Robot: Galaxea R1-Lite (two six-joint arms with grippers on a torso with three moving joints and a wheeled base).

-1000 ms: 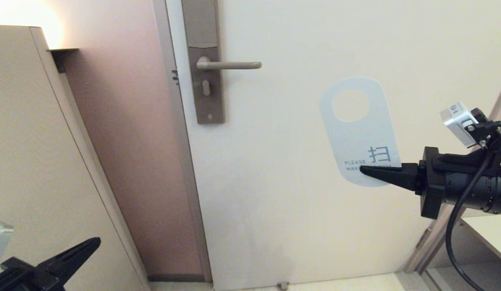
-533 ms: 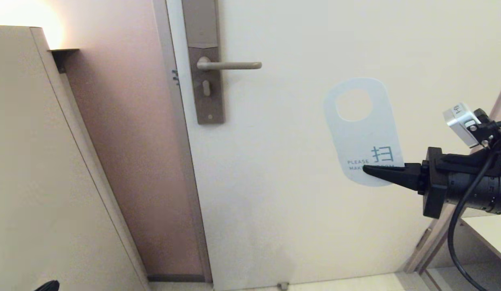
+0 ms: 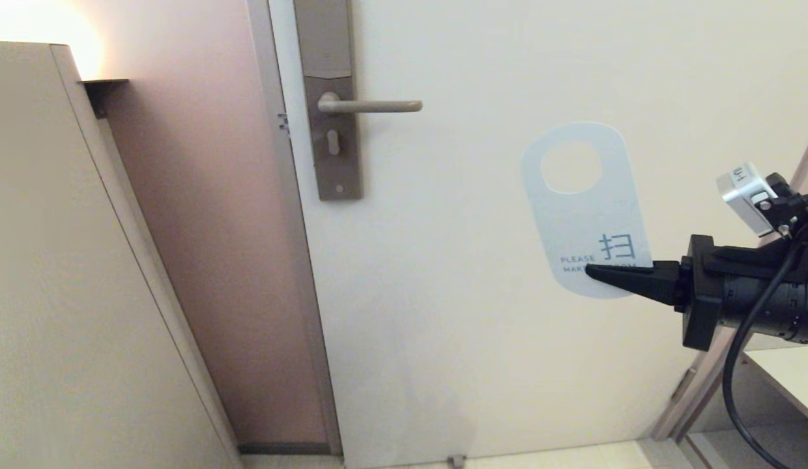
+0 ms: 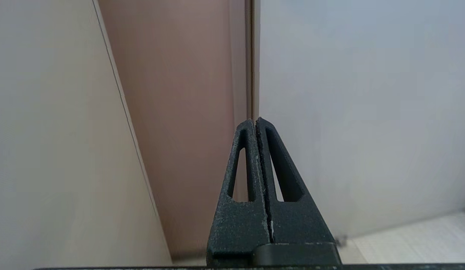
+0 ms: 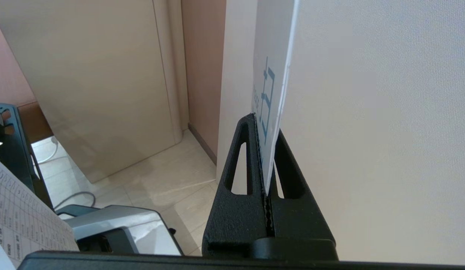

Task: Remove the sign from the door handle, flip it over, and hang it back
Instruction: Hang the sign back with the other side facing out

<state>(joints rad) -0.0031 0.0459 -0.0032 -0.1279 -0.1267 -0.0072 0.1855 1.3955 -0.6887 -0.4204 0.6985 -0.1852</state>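
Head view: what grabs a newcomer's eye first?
The sign, white face with blue text showing, is held upright in front of the door, well off to the right of the door handle and lower. The right gripper is clamped on its bottom end, reaching in from the right edge. The handle itself is bare, a level lever on its tall plate at the door's left edge.

head view facing door (image 3: 476,260), wrist views close behind fingers, sharing door
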